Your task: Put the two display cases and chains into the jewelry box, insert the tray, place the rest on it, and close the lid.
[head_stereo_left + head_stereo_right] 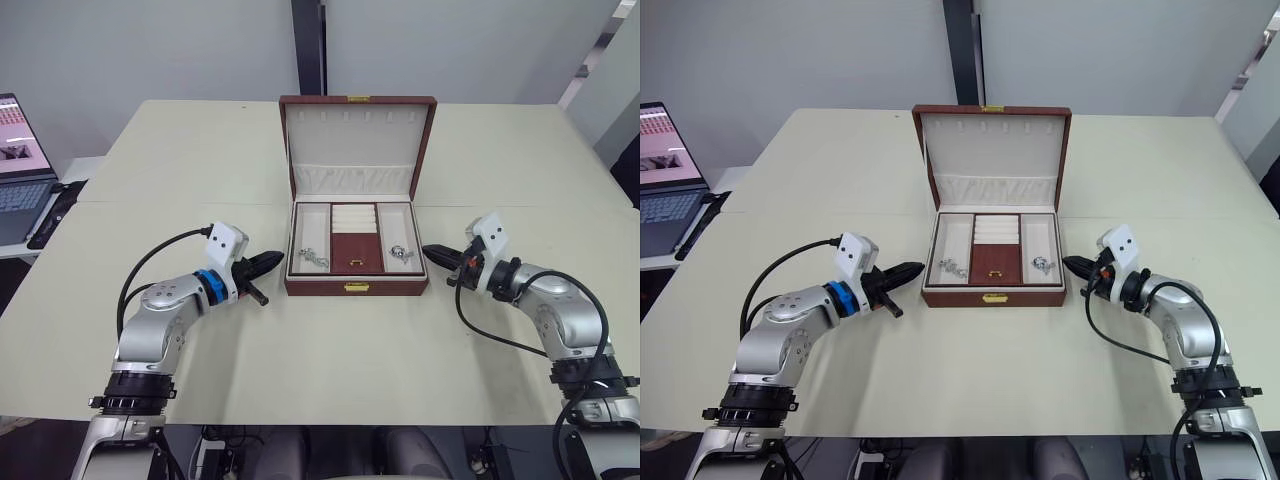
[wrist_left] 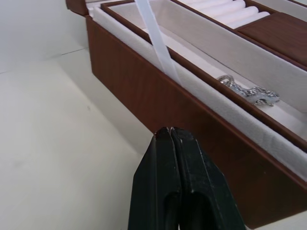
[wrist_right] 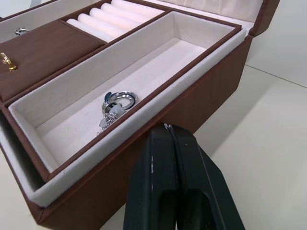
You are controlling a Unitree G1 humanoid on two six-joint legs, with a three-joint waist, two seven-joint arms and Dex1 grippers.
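The brown jewelry box (image 1: 357, 288) stands open at the table's middle, its lid (image 1: 357, 130) upright. The cream tray (image 3: 144, 103) sits inside it, with ring rolls and a brown lidded centre section. A silver linked piece (image 1: 312, 258) lies in the tray's left compartment, and a silver ring piece (image 3: 116, 103) lies in the right one. My left gripper (image 1: 272, 260) is shut and empty, its tip close to the box's left front corner. On the other side, my right gripper (image 1: 430, 251) is also shut and empty, just off the box's right wall. The display cases are out of view.
A laptop (image 1: 20, 170) sits on a side surface at the far left. A white ribbon (image 2: 156, 38) holds the lid on the left side. The cream table (image 1: 330, 370) has bare room in front of the box and on both sides.
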